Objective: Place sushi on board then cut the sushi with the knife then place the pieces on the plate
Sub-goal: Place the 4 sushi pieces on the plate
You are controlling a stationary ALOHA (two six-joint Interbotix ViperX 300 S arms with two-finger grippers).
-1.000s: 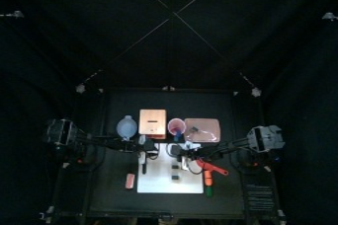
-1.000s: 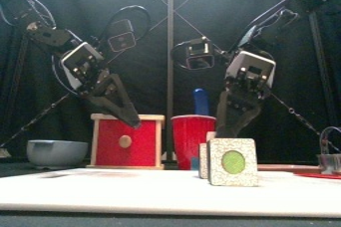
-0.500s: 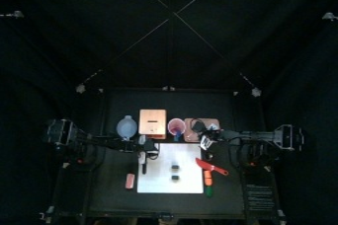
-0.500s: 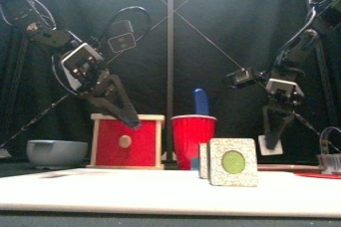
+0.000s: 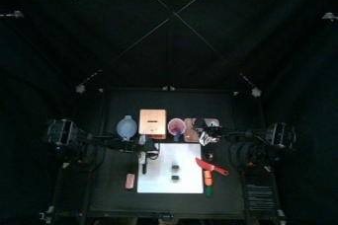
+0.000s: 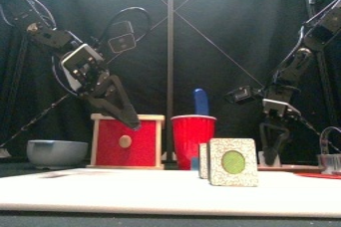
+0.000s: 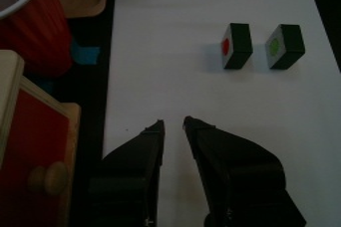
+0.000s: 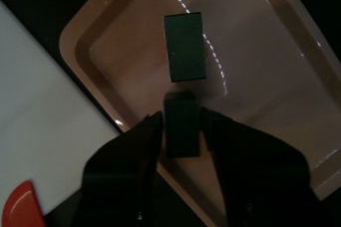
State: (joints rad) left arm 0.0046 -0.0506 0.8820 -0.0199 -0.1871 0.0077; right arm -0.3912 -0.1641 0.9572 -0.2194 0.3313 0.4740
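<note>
Looking across the booth, I see the right gripper hanging just past the back right corner of the white cutting board, over the pink tray. Its fingers are clamped on 1 dark sushi piece by its 2 flanks, and a 2nd piece lies flat on the tray just beyond it. 2 more pieces stand side by side on the board, near its middle. I judge these to be small, stiff, light toy blocks, smooth enough to twist in a loose pinch, so the flat printed faces are the place to take them, squarely, not across the dark sides. The left gripper hovers above the board's back left part, fingers almost together with only a thin slit between them, empty. Whether the held block touches the tray I cannot tell: the jaws hide its underside, and from table height the tray barely shows. From high above, the pieces are mere specks.
</note>
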